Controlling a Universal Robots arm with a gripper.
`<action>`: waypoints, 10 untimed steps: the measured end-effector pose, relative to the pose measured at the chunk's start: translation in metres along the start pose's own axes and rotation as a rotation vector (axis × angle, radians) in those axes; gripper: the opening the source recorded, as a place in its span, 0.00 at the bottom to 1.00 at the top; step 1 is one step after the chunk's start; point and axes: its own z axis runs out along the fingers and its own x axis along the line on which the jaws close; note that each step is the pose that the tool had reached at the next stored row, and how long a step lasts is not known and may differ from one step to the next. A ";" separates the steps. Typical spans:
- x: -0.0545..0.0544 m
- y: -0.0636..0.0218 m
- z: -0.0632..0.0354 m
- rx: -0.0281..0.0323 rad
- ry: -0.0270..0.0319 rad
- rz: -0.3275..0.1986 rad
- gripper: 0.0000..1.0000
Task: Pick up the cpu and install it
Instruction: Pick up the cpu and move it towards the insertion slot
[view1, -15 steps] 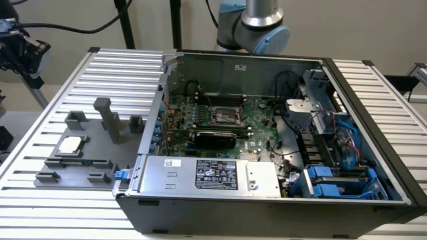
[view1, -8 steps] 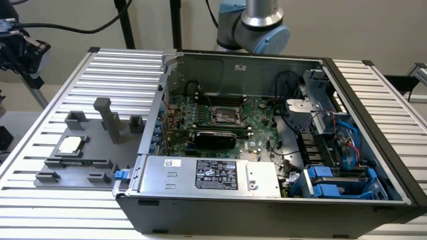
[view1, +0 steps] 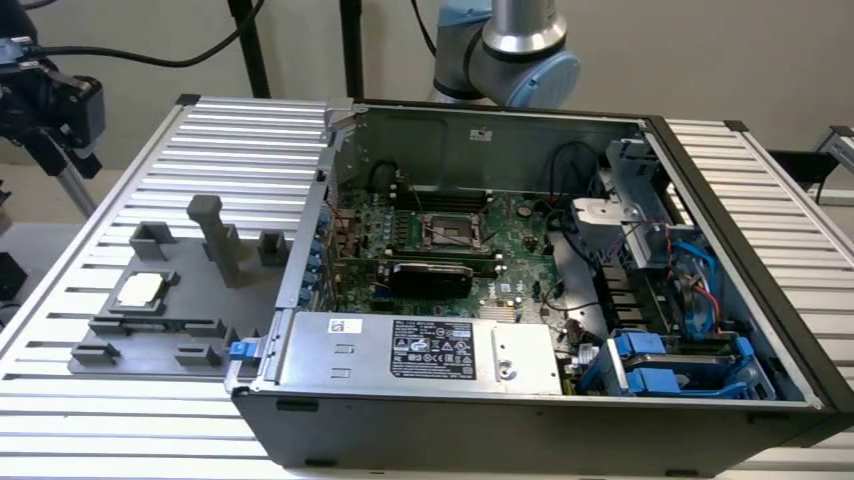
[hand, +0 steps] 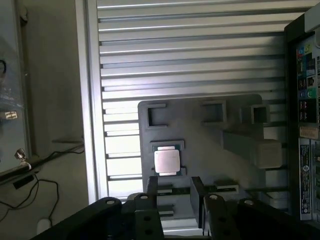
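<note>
The cpu (view1: 140, 290) lies flat, shiny side up, in a square pocket of the grey holder (view1: 200, 305). The holder sits on the ribbed tabletop (view1: 254, 130), at the exterior view's left of the open computer case (view1: 534, 425). The pocket's low walls sit close around the chip, most likely to keep it at a known spot and squared up so the claw can meet it the same way each time. Upright posts and other pockets on the holder stand apart from the chip.

In the wrist view the claw (hand: 174, 181) hangs over the holder (hand: 215, 145), with the cpu (hand: 167, 161) just ahead of its two dark fingers (hand: 151, 187). The fingers stand partly apart and the grey holder shows through the gap between them, so nothing is gripped. The gap is still narrower than the chip, a spread that must widen before straddling its edges.

The case lies on its side with the panel off, so the motherboard faces upward and can be reached from above. Its socket (view1: 451, 232) sits near the middle of the board and appears to hold no chip. The silver power supply (view1: 427, 350) sits nearer the front wall, clear of the socket. The arm (view1: 514, 55) rises behind the case.

Judged from this, the pick is not yet made: the chip rests in its pocket, untouched by the claw
</note>
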 end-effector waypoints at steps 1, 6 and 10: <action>0.000 0.0000 0.0000 0.0000 0.0000 0.000 0.42; 0.000 0.0000 0.0001 0.0002 0.0003 0.000 0.65; 0.000 -0.0006 0.0057 0.0002 0.0002 0.000 0.71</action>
